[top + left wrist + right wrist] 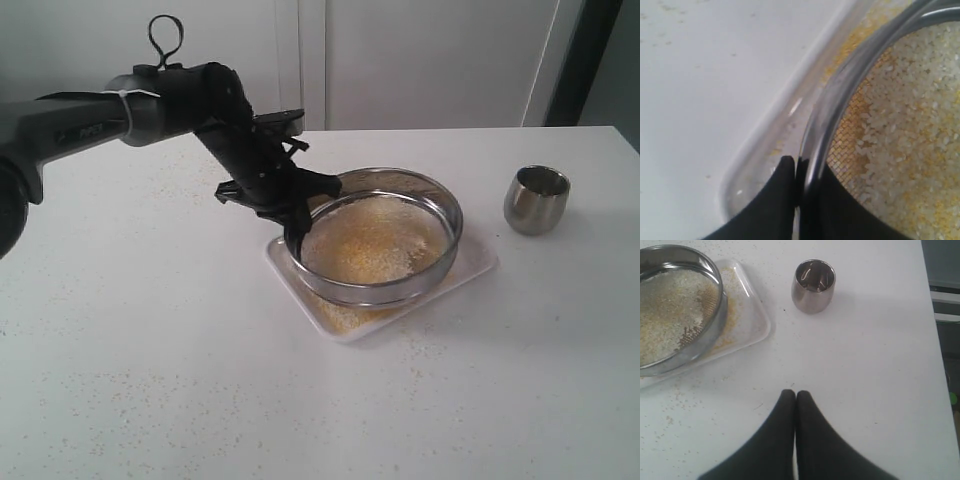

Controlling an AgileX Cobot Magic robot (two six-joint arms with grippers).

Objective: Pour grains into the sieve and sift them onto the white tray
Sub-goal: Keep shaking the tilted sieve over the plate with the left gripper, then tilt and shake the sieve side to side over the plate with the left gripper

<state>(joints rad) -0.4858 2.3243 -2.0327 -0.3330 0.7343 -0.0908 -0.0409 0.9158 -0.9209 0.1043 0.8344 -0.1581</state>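
Observation:
The round steel sieve [385,290] rests tilted over the white tray [475,272], its left side raised. My left gripper [292,226] is shut on the sieve's rim wall [825,115], one finger outside and one inside. The grains [375,240], yellow and whitish, lie spread on the mesh [900,125]. Fine yellow grains show on the tray [777,150] under the sieve [670,315]. My right gripper [795,396] is shut on nothing above bare table, out of the exterior view. The tray [752,315] lies under the sieve.
A small rounded steel cup [536,200] stands upright right of the tray, also visible as the cup [813,285] in the right wrist view. Stray specks dot the white table [150,380]. The table's far edge meets a white wall.

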